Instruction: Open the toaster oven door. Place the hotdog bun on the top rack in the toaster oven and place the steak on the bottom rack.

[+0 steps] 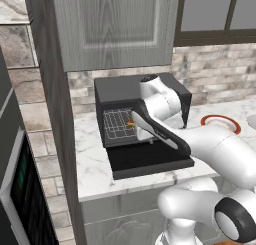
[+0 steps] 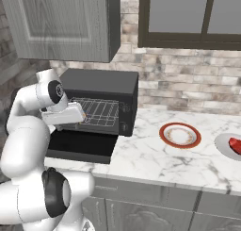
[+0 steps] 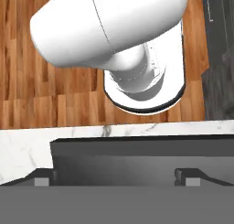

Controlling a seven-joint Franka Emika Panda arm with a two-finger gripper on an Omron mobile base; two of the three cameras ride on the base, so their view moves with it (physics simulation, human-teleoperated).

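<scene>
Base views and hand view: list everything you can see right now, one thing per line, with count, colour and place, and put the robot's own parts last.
toaster oven: one, black, on the counter under the wall cabinet.
toaster oven door: one, dark, folded down flat in front of the cavity.
wire racks: silver, inside the cavity; I cannot separate top from bottom.
hotdog bun: one, orange-tan, on a rack; which level I cannot tell.
steak: one, red, on a pale plate at the counter's far right.
red-rimmed plate: one, right of the oven.
counter: one, white marble.
wall cabinet: one, grey, above the oven.
window: one, dark-framed, above the counter.
wood floor: brown, below the counter.
arm: one, white, reaching into the oven; jaws hidden.
</scene>
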